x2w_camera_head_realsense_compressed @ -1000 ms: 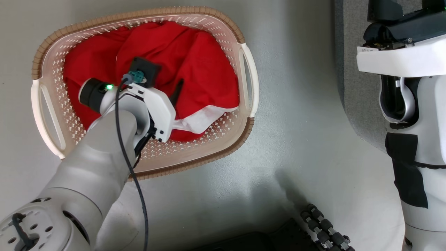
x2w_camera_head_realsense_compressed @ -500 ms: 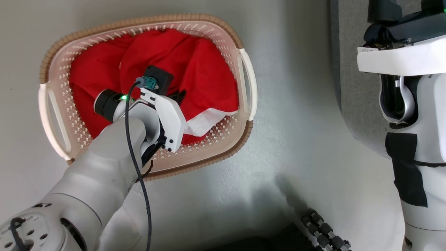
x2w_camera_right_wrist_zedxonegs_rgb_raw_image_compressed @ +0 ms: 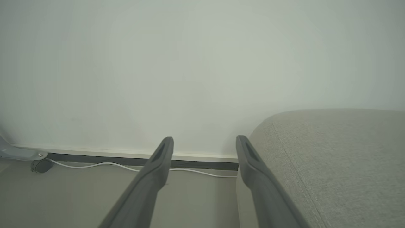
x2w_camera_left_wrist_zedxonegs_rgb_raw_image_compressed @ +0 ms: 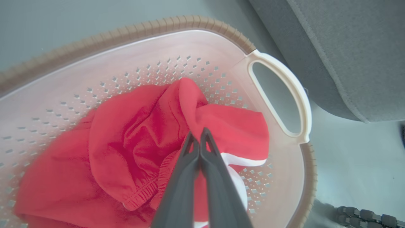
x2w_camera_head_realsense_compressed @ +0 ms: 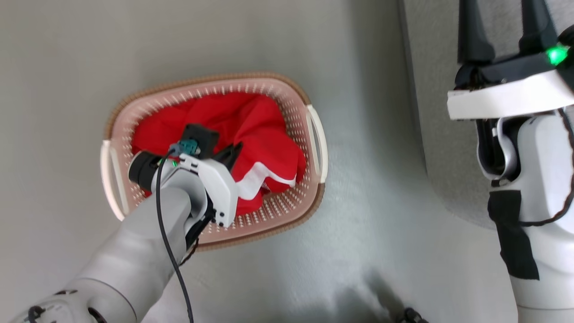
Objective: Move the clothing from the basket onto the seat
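Left gripper (x2w_camera_left_wrist_zedxonegs_rgb_raw_image_compressed: 198, 135) has just clamped onto the clothing (x2w_camera_left_wrist_zedxonegs_rgb_raw_image_compressed: 133, 136), bunching it up inside the basket (x2w_camera_head_realsense_compressed: 215, 80) at 9 o'clock. Lift-out looks next. Right gripper (x2w_camera_right_wrist_zedxonegs_rgb_raw_image_compressed: 204, 142) is wide and empty by the seat (x2w_camera_head_realsense_compressed: 430, 89) at 2 o'clock.

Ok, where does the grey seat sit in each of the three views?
Head view: the seat runs down the right side.
Left wrist view: the seat takes the upper right corner, beyond the basket.
Right wrist view: the seat occupies the lower right.
Shared landmark: pale floor along its rounded edge.
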You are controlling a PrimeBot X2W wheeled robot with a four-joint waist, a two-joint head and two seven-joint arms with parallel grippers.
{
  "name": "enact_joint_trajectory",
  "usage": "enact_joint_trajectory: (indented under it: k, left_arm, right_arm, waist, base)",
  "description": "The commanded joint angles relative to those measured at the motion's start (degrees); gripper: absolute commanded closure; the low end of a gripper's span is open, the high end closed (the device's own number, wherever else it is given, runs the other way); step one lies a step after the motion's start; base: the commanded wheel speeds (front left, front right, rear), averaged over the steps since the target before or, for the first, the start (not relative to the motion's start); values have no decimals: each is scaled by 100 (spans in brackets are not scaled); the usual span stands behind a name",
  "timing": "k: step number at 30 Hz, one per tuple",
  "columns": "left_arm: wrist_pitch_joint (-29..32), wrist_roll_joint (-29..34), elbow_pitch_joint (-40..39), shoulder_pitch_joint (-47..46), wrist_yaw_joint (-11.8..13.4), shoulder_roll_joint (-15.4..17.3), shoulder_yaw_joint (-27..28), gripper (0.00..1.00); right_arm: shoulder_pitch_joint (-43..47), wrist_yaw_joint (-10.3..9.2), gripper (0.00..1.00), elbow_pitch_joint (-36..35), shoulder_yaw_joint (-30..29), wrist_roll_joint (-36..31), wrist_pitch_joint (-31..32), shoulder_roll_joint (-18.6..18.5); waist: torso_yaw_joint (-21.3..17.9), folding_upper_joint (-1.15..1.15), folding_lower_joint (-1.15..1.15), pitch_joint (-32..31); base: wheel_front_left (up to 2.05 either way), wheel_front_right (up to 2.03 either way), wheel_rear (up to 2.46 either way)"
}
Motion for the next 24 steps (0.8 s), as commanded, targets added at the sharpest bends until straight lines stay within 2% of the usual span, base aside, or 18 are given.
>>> enact_joint_trajectory:
  k: [1,8,11,17,18,24]
  left_arm:
    - [-92,-69,-14,153,-24,23,59,100]
    - [-213,-190,-24,520,-24,-7,158,100]
    - [-217,-86,-196,630,-24,11,431,100]
    - [-219,508,-653,1095,-24,73,1249,100]
    - [-219,762,-819,1279,-23,80,1568,100]
    - [-220,1578,-1431,1739,-12,117,2509,100]
  right_arm:
    - [240,23,0,-74,48,-49,-34,44]
    - [627,23,0,182,-44,-216,-34,45]
    - [812,23,0,290,-98,-280,-34,45]
    - [1255,23,0,502,-155,-353,-34,45]
    - [1424,23,0,556,-181,-345,-34,45]
    - [1887,23,0,691,-204,-295,-34,45]
  waist:
    - [97,0,0,-397]
    - [311,0,0,-1221]
    - [421,0,0,-1564]
    - [651,0,0,-2259]
    - [732,0,0,-2481]
    - [944,0,0,-3064]
  base:
    - [0,0,0]
    - [0,0,0]
    - [0,0,0]
    - [0,0,0]
    - [0,0,0]
    - [0,0,0]
